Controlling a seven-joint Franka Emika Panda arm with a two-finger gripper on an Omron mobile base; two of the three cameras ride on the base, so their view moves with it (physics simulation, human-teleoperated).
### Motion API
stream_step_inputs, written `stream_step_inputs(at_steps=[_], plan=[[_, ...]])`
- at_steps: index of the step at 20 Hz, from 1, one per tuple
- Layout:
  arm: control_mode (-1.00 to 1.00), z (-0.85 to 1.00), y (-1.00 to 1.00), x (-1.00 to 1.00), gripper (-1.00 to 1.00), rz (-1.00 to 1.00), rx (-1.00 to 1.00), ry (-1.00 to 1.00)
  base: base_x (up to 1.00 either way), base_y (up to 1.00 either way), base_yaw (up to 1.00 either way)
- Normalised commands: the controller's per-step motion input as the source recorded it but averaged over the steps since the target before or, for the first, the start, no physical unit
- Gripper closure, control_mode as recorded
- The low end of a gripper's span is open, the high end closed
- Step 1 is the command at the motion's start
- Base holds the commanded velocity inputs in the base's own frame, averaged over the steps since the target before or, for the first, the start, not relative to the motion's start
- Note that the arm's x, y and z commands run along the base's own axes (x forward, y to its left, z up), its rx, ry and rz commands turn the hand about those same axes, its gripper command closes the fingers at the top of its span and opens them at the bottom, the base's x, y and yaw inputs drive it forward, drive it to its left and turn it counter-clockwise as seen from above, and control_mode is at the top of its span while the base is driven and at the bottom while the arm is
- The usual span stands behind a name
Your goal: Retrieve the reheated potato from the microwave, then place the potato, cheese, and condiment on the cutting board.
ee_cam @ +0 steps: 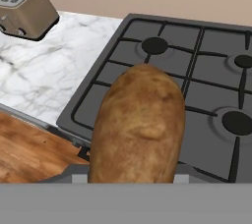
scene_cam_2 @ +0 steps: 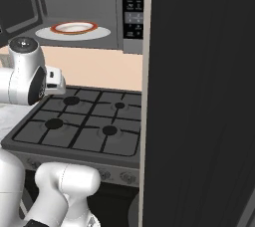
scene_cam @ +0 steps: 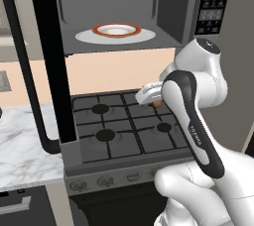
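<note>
Fingers [ee_cam: 132, 181] grip potato [ee_cam: 138, 125] over stove [ee_cam: 197, 85] (cutting board [ee_cam: 29, 154] edge near).

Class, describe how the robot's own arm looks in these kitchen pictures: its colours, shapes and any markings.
The arm has glossy white, rounded shells. A dark curved band runs along one link with small pale lettering, too small to read. A round dark cap tops the joint above it. The same joint shows this cap in the right base view.

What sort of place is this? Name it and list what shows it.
A simulated home kitchen: a gas stove under an open microwave, a marble counter with a toaster, and a potato in the gripper.
</note>
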Motion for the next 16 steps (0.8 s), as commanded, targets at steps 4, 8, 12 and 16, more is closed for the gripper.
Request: stream_step_inputs(at_steps=[4, 8, 12, 16], plan=[[-1.0, 0.0, 0.0, 0.0, 1.0, 0.0, 0.0, 0.0, 0.0, 0.0, 0.0], [-1.0, -0.01, 0.0, -0.18, 1.0, 0.0, 0.0, -0.01, 0.0, 0.0, 0.0], [-1.0, -0.03, 0.0, -0.46, 1.0, 0.0, 0.02, -0.1, 0.0, 0.0, 0.0], [-1.0, -0.04, 0.0, -0.55, 1.0, 0.0, 0.04, -0.14, 0.0, 0.0, 0.0]])
